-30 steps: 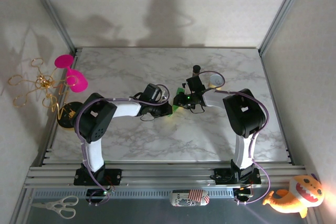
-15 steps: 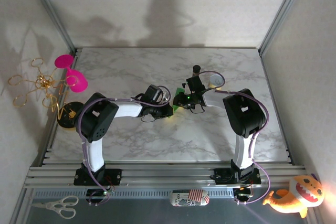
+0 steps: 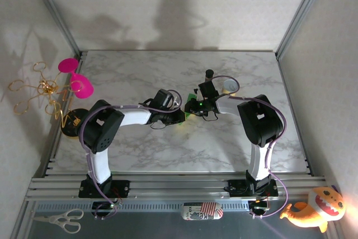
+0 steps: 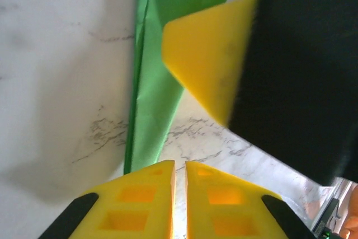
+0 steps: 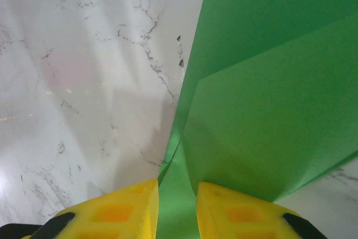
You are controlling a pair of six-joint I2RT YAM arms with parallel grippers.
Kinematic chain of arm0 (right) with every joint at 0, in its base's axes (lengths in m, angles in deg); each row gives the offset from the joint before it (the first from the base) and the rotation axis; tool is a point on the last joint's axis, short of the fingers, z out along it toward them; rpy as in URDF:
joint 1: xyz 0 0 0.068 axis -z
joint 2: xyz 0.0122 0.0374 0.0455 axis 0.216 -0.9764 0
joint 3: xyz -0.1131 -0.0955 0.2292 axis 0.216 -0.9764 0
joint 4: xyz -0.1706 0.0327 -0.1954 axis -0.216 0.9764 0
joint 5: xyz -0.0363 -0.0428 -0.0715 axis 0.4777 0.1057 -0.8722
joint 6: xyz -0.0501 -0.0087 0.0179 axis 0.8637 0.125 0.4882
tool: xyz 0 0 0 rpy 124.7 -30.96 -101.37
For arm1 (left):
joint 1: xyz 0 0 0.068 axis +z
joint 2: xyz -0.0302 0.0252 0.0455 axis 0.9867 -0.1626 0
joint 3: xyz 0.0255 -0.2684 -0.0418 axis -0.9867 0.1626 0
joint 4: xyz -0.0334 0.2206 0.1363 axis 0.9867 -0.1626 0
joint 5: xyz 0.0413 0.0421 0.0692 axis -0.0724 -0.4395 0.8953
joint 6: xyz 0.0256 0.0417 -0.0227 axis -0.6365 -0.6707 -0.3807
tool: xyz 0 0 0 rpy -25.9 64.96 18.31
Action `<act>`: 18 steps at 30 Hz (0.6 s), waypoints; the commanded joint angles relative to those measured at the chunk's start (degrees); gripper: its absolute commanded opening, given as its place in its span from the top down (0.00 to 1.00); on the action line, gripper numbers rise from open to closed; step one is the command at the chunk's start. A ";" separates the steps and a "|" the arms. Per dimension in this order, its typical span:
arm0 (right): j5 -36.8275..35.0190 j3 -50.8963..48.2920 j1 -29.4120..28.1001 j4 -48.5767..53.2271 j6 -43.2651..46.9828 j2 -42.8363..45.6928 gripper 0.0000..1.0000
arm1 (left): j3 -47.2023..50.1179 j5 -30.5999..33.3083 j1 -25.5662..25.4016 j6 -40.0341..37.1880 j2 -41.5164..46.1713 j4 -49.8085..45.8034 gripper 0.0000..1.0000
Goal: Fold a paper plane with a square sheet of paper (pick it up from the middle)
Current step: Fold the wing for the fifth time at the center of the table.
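Sheet of paper [image 5: 268,82] is what matters here. It is thin, bright green and already creased into overlapping flaps, and it lies flat on the marble bench [image 5: 84,82] near the middle, between the two wrists. In the left wrist view it narrows to a long point that runs toward the left pincer [image 4: 179,163].

We judge it very light and limp, and likely to slide on the smooth stone. It will keep any crease we give it and crumple under a hard pinch. The stacked layers along the centre fold look like the stiffest part, so we would take hold there. One side should pin the paper down while the other works the fold, and the loose outer flaps are best left alone.

The left pincer has its jaws almost together with only a slit between them. We see nothing in that slit, and the paper's tip ends just beside its left finger.

The right pincer [image 5: 177,186] has its jaws partly apart, and green paper shows in the gap. We think that gap is too wide to be a nip on so thin a sheet.

As for containers, a pink cup [image 3: 81,86] lies tipped at the left edge of the bench, well apart from the paper. We cannot tell if anything is in it. A small pale roll [image 3: 229,86] sits near the right arm.
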 commanded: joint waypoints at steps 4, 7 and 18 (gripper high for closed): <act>0.79 -0.52 0.23 3.02 1.11 -1.59 0.73 | -2.42 3.29 -0.36 -0.85 -0.18 -1.27 0.90; 1.36 -0.48 0.22 2.77 1.11 -1.42 0.74 | -3.21 3.53 -0.45 -1.17 -1.29 -2.18 0.93; 2.89 0.24 0.45 1.44 0.58 0.58 0.76 | -4.29 5.15 -1.42 -2.34 -3.77 -5.10 0.99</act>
